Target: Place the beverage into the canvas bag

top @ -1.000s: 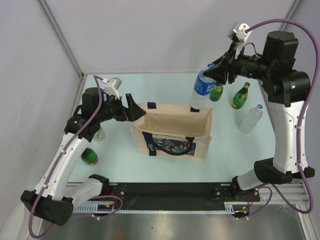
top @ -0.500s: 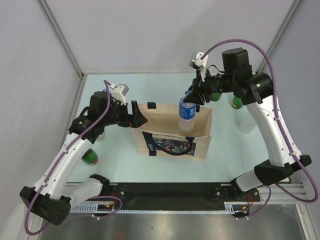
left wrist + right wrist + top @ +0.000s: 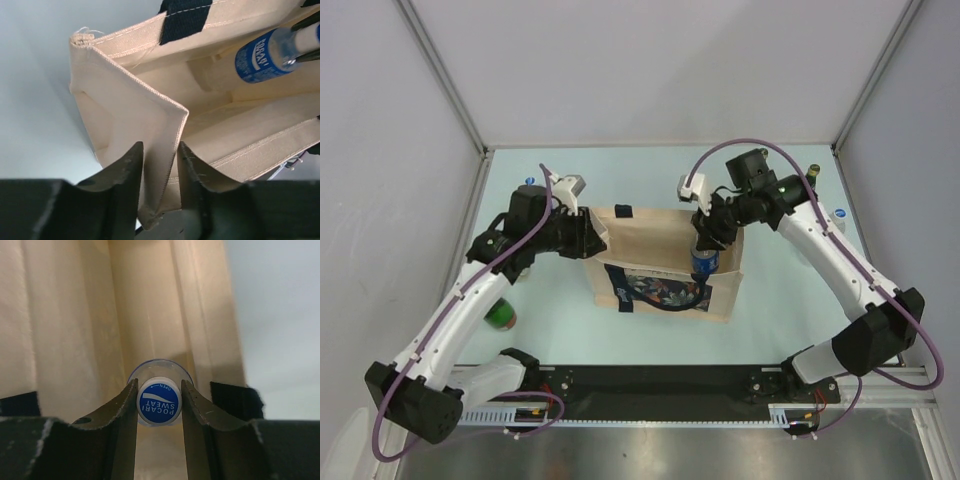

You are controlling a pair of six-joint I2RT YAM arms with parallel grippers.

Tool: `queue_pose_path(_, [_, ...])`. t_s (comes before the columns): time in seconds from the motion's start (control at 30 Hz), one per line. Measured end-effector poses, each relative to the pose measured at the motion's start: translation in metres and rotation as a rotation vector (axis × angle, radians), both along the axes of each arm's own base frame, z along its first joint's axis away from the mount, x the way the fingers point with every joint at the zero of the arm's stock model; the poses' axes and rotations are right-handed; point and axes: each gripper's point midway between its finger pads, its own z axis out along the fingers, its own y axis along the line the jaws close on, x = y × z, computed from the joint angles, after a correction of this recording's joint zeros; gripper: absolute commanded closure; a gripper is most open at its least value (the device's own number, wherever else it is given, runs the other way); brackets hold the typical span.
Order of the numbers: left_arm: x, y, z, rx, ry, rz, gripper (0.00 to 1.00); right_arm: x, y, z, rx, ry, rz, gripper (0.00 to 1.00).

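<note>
R gripper [image 3: 159, 384] closed tight on cap of bottle [image 3: 705, 262] — bottle hangs straight below the fingers, inside canvas bag [image 3: 660, 292], near its R end. L gripper [image 3: 160, 150] partly open, jaws pinching bag's L end wall betw. them — canvas fills the gap.

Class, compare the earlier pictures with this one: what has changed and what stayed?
The right gripper carried the clear blue-labelled plastic bottle leftwards and down into the beige canvas bag. The left gripper closed on the bag's end wall. The bag stayed put.

Blue-labelled bottle [image 3: 705, 262] sits cap-up inside the open canvas bag [image 3: 722, 298].
</note>
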Motion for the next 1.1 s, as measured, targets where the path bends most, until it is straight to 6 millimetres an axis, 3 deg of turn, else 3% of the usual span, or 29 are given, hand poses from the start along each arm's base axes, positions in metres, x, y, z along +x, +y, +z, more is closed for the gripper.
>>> queue_pose_path(0.2, [0.001,-0.001,-0.004,0.010,0.005,-0.011,0.87,-0.003,-0.016,-0.038,-0.076,-0.019,0.008,1.00])
queue_pose_path(0.43, [0.001,-0.002,-0.005,0.010,0.011,-0.016,0.90,0.008,-0.034,-0.042,-0.092,-0.094,-0.040,1.00])
queue_pose_path(0.6, [0.001,-0.004,-0.006,0.007,0.016,-0.025,0.89,0.006,-0.038,-0.046,-0.089,-0.131,-0.041,0.98])
queue_pose_path(0.8, [0.001,-0.005,-0.003,-0.001,0.016,-0.032,0.68,0.003,-0.038,-0.047,-0.071,-0.161,-0.036,0.81])
queue_pose_path(0.87, [0.001,-0.006,0.000,-0.004,0.013,-0.032,0.57,0.002,-0.038,-0.047,-0.066,-0.169,-0.033,0.68])
queue_pose_path(1.0, [0.004,-0.006,0.013,-0.014,-0.015,-0.026,0.42,0.001,-0.038,-0.047,-0.060,-0.173,-0.028,0.57])
queue_pose_path(1.1, [0.008,-0.004,0.029,-0.023,-0.061,-0.005,0.33,0.001,-0.038,-0.047,-0.058,-0.174,-0.021,0.39])
